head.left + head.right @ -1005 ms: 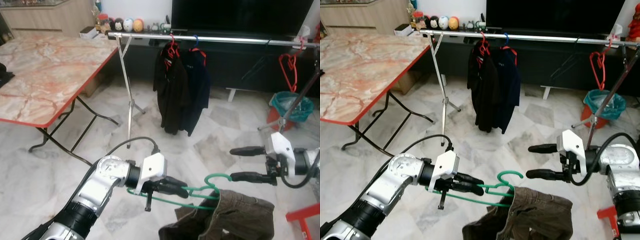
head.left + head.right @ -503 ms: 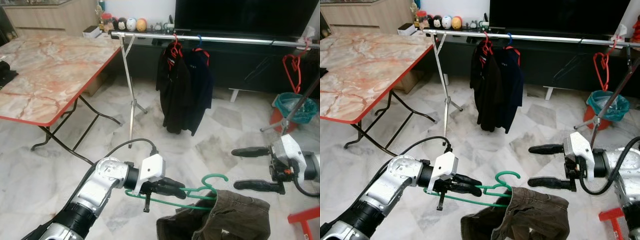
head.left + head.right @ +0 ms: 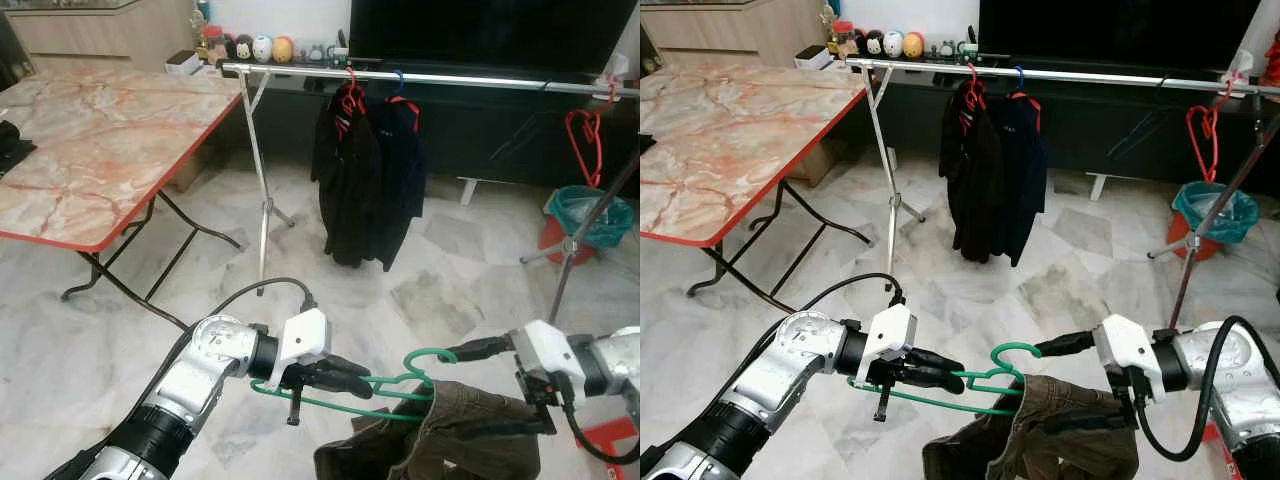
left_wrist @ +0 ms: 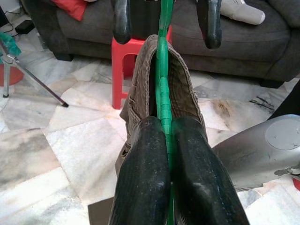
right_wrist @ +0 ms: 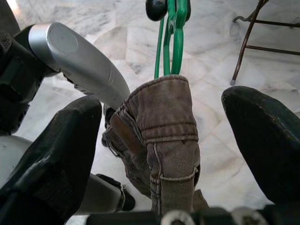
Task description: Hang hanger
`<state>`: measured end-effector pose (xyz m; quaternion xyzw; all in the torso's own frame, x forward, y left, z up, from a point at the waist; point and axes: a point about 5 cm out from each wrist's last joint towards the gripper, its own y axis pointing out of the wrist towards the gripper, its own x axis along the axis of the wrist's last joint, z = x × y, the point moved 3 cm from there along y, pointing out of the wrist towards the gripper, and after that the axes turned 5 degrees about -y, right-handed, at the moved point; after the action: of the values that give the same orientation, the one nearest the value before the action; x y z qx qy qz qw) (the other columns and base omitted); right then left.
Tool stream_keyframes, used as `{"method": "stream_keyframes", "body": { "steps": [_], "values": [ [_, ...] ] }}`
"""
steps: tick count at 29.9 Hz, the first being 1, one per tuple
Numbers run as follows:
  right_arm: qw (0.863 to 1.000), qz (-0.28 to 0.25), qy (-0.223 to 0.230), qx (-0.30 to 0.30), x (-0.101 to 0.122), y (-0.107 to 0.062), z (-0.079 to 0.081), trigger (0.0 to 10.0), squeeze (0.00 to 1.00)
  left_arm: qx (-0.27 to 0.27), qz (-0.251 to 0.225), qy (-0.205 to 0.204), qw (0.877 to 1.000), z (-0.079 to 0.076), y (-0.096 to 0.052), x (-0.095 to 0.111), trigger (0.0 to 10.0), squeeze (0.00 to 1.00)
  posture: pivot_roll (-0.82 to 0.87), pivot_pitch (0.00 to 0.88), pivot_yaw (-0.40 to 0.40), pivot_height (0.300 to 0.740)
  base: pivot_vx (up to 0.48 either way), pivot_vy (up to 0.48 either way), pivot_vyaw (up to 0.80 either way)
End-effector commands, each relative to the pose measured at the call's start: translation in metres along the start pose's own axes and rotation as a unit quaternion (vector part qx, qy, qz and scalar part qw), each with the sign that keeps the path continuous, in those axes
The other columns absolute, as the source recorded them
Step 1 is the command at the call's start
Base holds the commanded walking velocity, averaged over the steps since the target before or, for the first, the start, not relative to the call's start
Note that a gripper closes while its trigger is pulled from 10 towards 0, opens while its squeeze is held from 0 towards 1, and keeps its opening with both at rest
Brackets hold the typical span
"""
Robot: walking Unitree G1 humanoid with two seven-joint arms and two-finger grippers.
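A green hanger (image 3: 385,395) is held roughly level above the marble floor, hook curving upward. Brown trousers (image 3: 450,440), probably corduroy, drape over its bar. The left end effector (image 3: 345,377) pinches its end.

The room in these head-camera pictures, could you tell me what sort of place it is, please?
Most likely a home living room: a big dark television on a low cabinet, a grey sofa, a marble-tiled floor, and a clothes rail with dark garments.

Green hanger (image 3: 385,392) carries brown trousers (image 3: 450,440); black fingers (image 4: 143,183); white marble floor (image 3: 200,300); red-edged, pink-veined marble surface (image 3: 90,150); teal bin (image 3: 588,215).
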<state>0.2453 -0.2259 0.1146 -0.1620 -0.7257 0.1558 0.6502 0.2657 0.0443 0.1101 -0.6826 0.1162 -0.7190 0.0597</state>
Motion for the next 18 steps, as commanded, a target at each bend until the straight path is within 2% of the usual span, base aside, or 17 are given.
{"method": "stream_keyframes", "body": {
  "steps": [1, 7, 18],
  "values": [
    [1.0, 0.009, -0.02, 0.01, 0.003, 0.002, 0.0, 10.0, 0.0, -0.002, -0.014, 0.017, 1.0, 0.001, 0.0, 0.007, 10.0, 0.0, 0.06, 0.0, -0.022, 0.74, 0.0, 0.0, 0.0],
    [0.999, 0.02, -0.024, 0.016, -0.002, 0.009, 0.0, 10.0, 0.0, -0.005, -0.016, 0.017, 1.0, 0.0, 0.001, 0.007, 10.0, 0.0, 0.06, 0.0, -0.025, 0.74, 0.0, 0.0, 0.0],
    [0.999, 0.032, -0.028, -0.033, -0.013, 0.024, -0.014, 10.0, 0.0, -0.006, -0.019, 0.018, 1.0, -0.001, 0.002, 0.009, 10.0, 0.0, 0.06, 0.0, -0.025, 0.74, 0.0, 0.0, 0.0]
  ]
}}
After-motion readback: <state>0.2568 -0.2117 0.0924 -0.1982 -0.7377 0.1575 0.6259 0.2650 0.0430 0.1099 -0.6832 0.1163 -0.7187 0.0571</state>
